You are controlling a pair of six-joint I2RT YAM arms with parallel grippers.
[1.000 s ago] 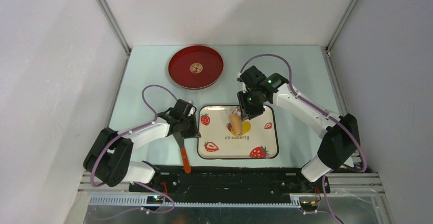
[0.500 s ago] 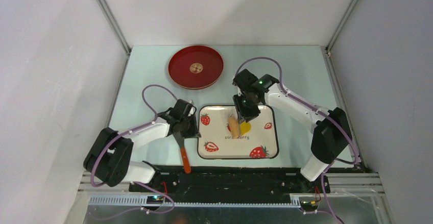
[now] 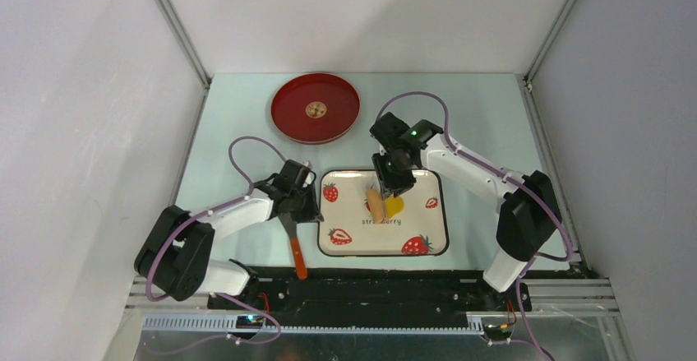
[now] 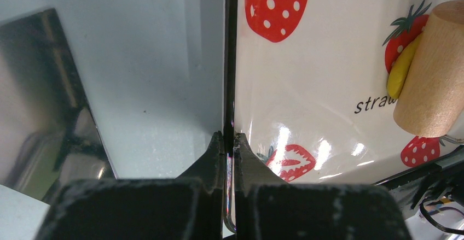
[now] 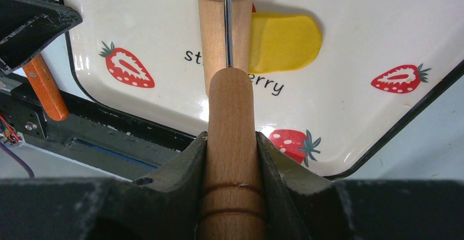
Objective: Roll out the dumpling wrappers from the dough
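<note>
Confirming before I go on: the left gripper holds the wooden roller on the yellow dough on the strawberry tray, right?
No: the right gripper holds the wooden roller, as the right wrist view shows; it rests on the yellow dough on the strawberry tray.

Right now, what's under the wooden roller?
Yellow dough, squashed flat on the strawberry tray. One end pokes out beside the roller; the rest beneath it is covered, so I can't see it.
</note>
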